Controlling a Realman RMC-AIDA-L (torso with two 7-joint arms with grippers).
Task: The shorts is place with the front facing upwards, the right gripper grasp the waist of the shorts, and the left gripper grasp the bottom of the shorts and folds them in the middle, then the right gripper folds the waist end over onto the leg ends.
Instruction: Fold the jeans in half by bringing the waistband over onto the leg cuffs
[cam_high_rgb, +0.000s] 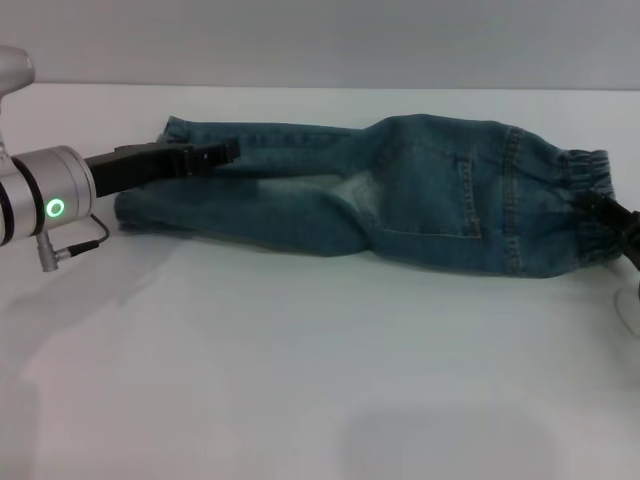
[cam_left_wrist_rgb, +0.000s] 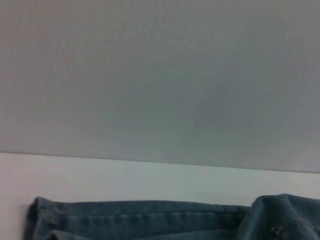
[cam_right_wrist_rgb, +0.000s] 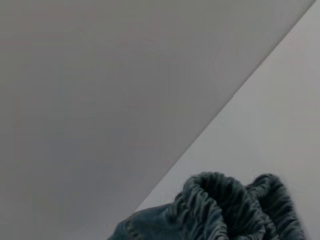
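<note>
The blue denim shorts (cam_high_rgb: 400, 195) lie stretched across the white table (cam_high_rgb: 300, 360), doubled lengthwise with a back pocket facing up. The leg ends point left and the elastic waist (cam_high_rgb: 590, 200) points right. My left gripper (cam_high_rgb: 215, 155) is raised over the upper leg end. The left wrist view shows that leg's hem (cam_left_wrist_rgb: 40, 212) flat on the table. At the right edge, my right gripper (cam_high_rgb: 612, 222) is part open at the bunched waist. The gathered waistband (cam_right_wrist_rgb: 225, 210) fills the near part of the right wrist view.
The table's far edge (cam_high_rgb: 330, 87) runs just behind the shorts, against a plain grey wall. A wide stretch of white tabletop lies in front of the shorts.
</note>
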